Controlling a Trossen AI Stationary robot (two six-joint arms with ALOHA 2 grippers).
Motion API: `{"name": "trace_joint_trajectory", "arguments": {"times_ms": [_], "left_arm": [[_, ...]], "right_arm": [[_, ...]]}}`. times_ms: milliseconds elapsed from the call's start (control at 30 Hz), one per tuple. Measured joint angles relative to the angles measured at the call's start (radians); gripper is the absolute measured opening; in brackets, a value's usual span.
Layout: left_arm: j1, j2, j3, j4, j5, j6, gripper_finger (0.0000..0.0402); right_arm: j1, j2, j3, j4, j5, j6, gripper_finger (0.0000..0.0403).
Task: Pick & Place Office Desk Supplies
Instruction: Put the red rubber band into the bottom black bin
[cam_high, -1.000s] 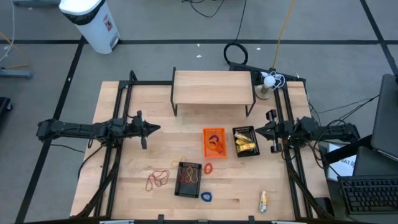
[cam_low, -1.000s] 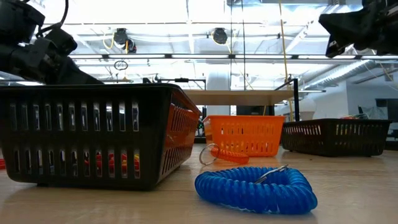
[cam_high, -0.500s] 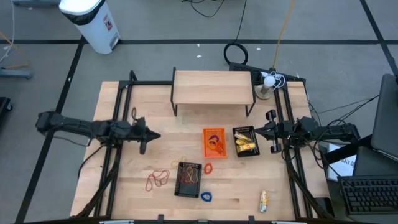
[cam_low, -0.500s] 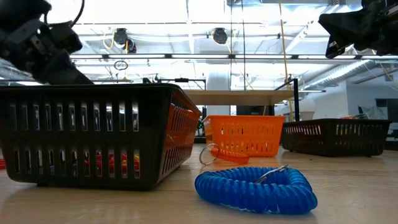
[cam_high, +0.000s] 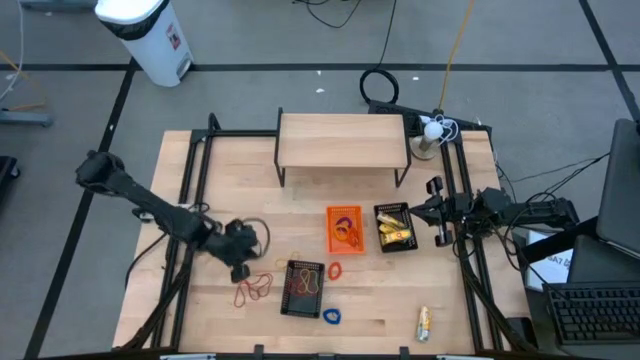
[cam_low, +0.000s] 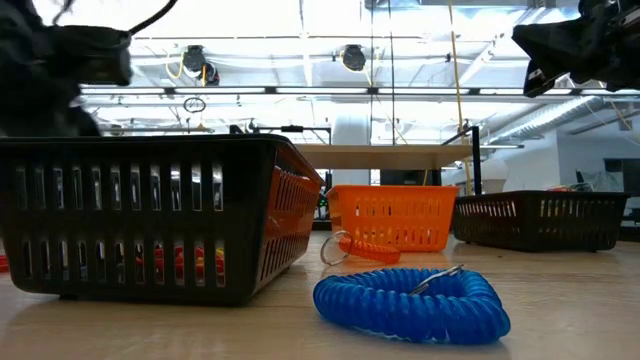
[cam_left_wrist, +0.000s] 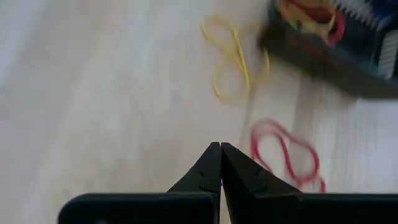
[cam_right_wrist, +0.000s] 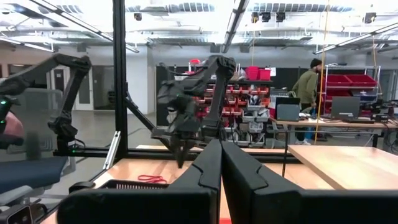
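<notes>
Red rubber-band loops (cam_high: 252, 288) lie on the table left of a black basket (cam_high: 303, 288); they also show in the left wrist view (cam_left_wrist: 286, 152), beside a yellow loop (cam_left_wrist: 233, 62). My left gripper (cam_high: 241, 270) hovers shut just above and beside the red loops, pointing steeply down, touching nothing (cam_left_wrist: 220, 147). An orange coil ring (cam_high: 335, 270) and a blue coil ring (cam_low: 410, 300) rest on the table near the basket. Yellow packets lie in a second black basket (cam_high: 395, 227) next to an orange basket (cam_high: 344, 228). My right gripper (cam_high: 437, 215) waits shut at the right edge (cam_right_wrist: 219, 146).
A low wooden shelf (cam_high: 343, 140) stands at the far middle, with a white lamp (cam_high: 432, 128) at its right. A yellow item (cam_high: 424, 322) lies near the front right. Black frame rails run along both sides of the table. Bare wood lies left of the red loops.
My left gripper has swung from the left middle of the table toward the near edge, tipping from level to steeply down. It now stands over the red rubber bands and has stayed shut.
</notes>
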Motion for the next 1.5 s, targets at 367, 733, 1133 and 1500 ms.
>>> {"name": "trace_joint_trajectory", "arguments": {"times_ms": [367,733,1133,1500], "left_arm": [[-0.203,0.218,0.109,-0.128,0.118,-0.192,0.0086],[-0.253,0.226,0.109,-0.124,0.108,-0.247,0.0187],[-0.243,0.295,0.109,-0.049,0.123,-0.221,0.0166],[-0.21,0.35,0.114,-0.044,0.145,-0.175,0.0133]], "right_arm": [[0.0,0.0,0.0,-0.007,0.0,0.001,0.0004],[0.0,0.0,0.0,-0.007,0.0,0.008,0.0004],[0.0,0.0,0.0,-0.008,0.0,0.008,0.0004],[0.0,0.0,0.0,-0.009,0.0,0.007,0.0004]]}}
